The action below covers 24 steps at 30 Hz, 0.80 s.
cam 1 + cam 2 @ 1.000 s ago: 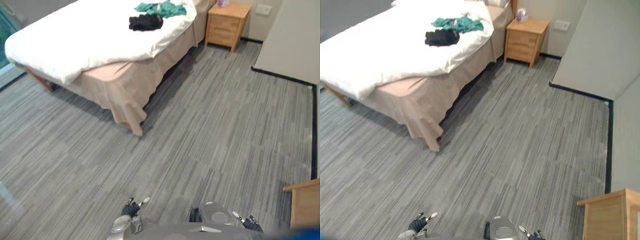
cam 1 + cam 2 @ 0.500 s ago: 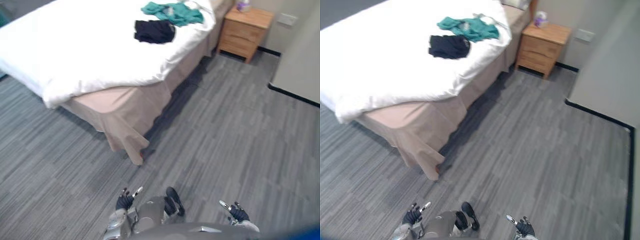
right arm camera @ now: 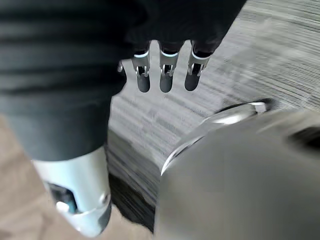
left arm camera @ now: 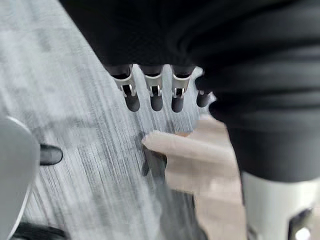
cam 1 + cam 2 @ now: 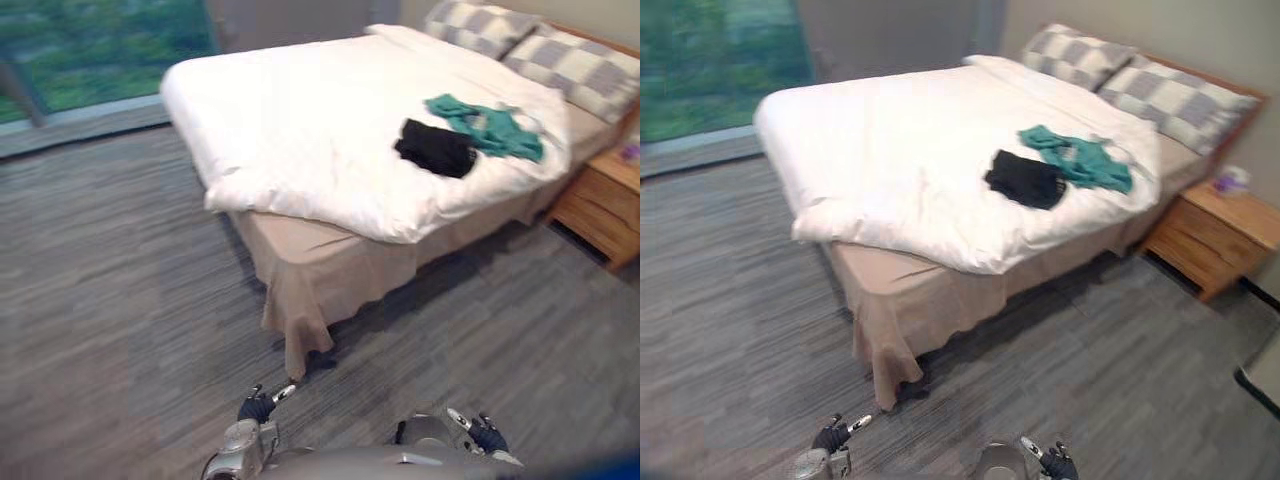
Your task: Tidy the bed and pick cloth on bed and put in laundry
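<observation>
A bed (image 5: 330, 150) with a white duvet and a beige skirt stands ahead of me, its near corner close in front. On the duvet toward the pillows lie a black cloth (image 5: 436, 148) and, beside it, a teal cloth (image 5: 488, 122). My left hand (image 5: 258, 407) hangs well above the floor with straight fingers (image 4: 152, 95), holding nothing. My right hand (image 5: 484, 434) hangs on the other side, its fingers (image 3: 165, 75) also relaxed and empty. Both hands are well short of the bed.
Two checked pillows (image 5: 1140, 75) lie at the head of the bed. A wooden nightstand (image 5: 1215, 235) with a small purple thing on it stands to the right of the bed. A window (image 5: 100, 50) runs along the far left wall. Grey striped carpet (image 5: 110, 300) surrounds the bed.
The whole picture has swung: the camera turned, so the bed now lies across the view with its pillows and the window showing. The cloths lie as before. Both hands stay well above the floor.
</observation>
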Tool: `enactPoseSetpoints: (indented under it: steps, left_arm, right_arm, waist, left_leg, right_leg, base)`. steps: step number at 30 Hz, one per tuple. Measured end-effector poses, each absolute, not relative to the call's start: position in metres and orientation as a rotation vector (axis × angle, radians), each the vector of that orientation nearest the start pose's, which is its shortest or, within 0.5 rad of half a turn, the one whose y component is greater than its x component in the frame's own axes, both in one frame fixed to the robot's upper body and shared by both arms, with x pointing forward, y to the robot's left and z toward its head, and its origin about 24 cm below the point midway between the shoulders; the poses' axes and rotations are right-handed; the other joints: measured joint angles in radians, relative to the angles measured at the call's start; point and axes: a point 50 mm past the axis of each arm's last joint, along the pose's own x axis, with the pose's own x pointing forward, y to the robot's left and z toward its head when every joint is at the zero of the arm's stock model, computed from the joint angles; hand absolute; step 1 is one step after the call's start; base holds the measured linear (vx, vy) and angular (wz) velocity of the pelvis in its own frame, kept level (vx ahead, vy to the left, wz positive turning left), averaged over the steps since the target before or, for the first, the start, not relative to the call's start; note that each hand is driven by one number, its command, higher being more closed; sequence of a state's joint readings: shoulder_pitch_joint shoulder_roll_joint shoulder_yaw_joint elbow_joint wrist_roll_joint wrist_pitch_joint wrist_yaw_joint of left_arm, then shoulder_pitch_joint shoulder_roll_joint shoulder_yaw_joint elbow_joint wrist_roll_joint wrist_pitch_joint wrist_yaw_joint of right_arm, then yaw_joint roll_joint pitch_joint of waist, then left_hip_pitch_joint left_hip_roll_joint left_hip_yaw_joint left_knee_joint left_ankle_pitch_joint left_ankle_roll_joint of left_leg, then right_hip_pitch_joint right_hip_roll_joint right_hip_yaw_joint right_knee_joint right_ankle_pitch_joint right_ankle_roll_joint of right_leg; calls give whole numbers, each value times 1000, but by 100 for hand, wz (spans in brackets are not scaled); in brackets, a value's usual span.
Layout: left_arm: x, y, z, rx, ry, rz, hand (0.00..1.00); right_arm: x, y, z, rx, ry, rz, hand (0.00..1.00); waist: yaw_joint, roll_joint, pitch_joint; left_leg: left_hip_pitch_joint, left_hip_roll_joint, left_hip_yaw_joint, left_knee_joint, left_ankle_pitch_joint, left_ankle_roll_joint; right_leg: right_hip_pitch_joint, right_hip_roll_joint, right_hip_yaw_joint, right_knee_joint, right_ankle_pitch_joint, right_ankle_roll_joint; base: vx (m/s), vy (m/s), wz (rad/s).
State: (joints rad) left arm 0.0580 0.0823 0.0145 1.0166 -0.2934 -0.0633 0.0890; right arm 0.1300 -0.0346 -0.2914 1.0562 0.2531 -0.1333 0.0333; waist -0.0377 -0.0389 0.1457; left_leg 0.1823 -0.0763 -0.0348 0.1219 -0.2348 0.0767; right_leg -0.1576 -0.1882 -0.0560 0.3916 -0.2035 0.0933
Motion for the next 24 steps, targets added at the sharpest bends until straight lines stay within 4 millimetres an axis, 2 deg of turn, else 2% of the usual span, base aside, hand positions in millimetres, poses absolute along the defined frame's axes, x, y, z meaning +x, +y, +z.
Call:
enactPoseSetpoints:
  steps: [1,2,3,4,5,7,10,12,13,14,16,17,18,19,20,22,24]
  left_arm:
    - [116,196,-153,-148,987,327,0]
    - [116,198,-153,-152,987,341,0]
    - [111,195,-154,-159,994,341,0]
    - [110,186,-156,-179,997,334,0]
    - [110,182,-156,-188,995,331,0]
    - [108,182,-157,-188,1007,333,0]
    - [104,183,-158,-184,1015,341,0]
    - [104,185,-158,-180,1004,347,0]
    - [104,189,-157,-170,995,353,0]
    - [106,191,-156,-165,983,364,0]
    - [105,197,-155,-164,964,402,0]
    - [104,193,-156,-172,966,397,0]
    - [104,189,-156,-180,968,392,0]
    - [103,183,-157,-192,972,383,0]
    - [102,185,-157,-191,972,391,0]
    - [101,191,-156,-192,959,421,0]
    - [96,201,-156,-215,962,507,0]
  right_arm:
    - [78,-196,-162,337,990,-429,0]
    - [76,-197,-162,337,992,-431,0]
    - [80,-204,-160,323,971,-429,0]
    - [84,-207,-158,313,961,-412,0]
    - [90,-204,-158,301,959,-369,0]
    - [94,-199,-158,295,964,-312,0]
    - [100,-194,-159,280,985,-246,0]
    - [98,-192,-160,273,1001,-225,0]
    - [99,-190,-160,264,1009,-205,0]
    - [99,-191,-160,255,1017,-201,0]
    - [101,-194,-160,248,1029,-206,0]
    - [100,-201,-160,232,1043,-221,0]
    - [101,-204,-159,224,1045,-228,0]
    - [101,-209,-158,220,1044,-242,0]
    - [104,-210,-158,224,1045,-245,0]
    - [104,-202,-159,242,1050,-231,0]
    - [102,-201,-160,246,1058,-234,0]
  waist:
    - [11,-32,-9]
    - [18,-30,-7]
    - [23,-1,-17]
    - [14,26,-27]
    - [23,40,-26]
    - [26,48,-28]
    - [28,52,-31]
    - [30,43,-27]
    - [29,33,-22]
    - [30,38,-6]
    - [35,31,19]
    - [37,51,21]
    - [37,64,22]
    - [36,96,28]
    - [37,98,23]
    - [41,68,26]
    - [49,58,27]
  left_leg:
    - [-13,-2,-7,34,-31,-28]
    - [-11,13,-8,51,-45,-40]
    - [-23,61,56,62,-44,-87]
    - [-14,95,90,49,-34,-97]
    - [4,116,92,28,-20,-122]
    - [30,139,99,9,0,-145]
    - [36,155,110,29,1,-147]
    - [-5,154,114,107,-6,-158]
    - [-60,151,131,226,-9,-163]
    - [-122,165,162,366,-8,-163]
    - [-187,200,209,539,-16,-173]
    - [-190,230,243,478,-85,-158]
    - [-192,240,247,413,-80,-165]
    - [-190,253,245,264,-26,-169]
    - [-155,221,246,193,-18,-152]
    - [-136,185,249,132,12,-136]
    - [-111,174,262,109,20,-134]
  right_leg:
    - [24,3,34,-106,100,-6]
    - [35,4,31,-103,122,19]
    - [54,27,-13,-118,118,0]
    - [72,50,-45,-143,116,-5]
    - [94,69,-54,-163,114,-8]
    - [144,90,-71,-209,117,-14]
    - [203,111,-81,-284,127,-27]
    - [210,106,-88,-299,128,-28]
    - [223,99,-101,-318,128,-28]
    - [254,97,-110,-341,130,-31]
    - [302,77,-124,-354,125,-42]
    - [314,74,-127,-354,125,-42]
    - [315,74,-128,-354,124,-39]
    - [312,78,-138,-356,121,-17]
    - [307,66,-131,-363,126,2]
    - [309,38,-130,-375,129,8]
    - [319,28,-130,-378,131,12]
  base:
    - [320,-345,90]
    - [309,-338,60]
    - [294,-293,53]
    - [367,-285,47]
    - [305,-204,32]
    - [290,-178,14]
    - [168,-93,3]
    - [80,-43,9]
    - [53,-54,18]
    - [48,-56,18]
    - [76,20,17]
    - [90,74,16]
    - [78,102,16]
    - [58,125,11]
    - [57,134,11]
    - [17,94,9]
    - [15,51,-7]
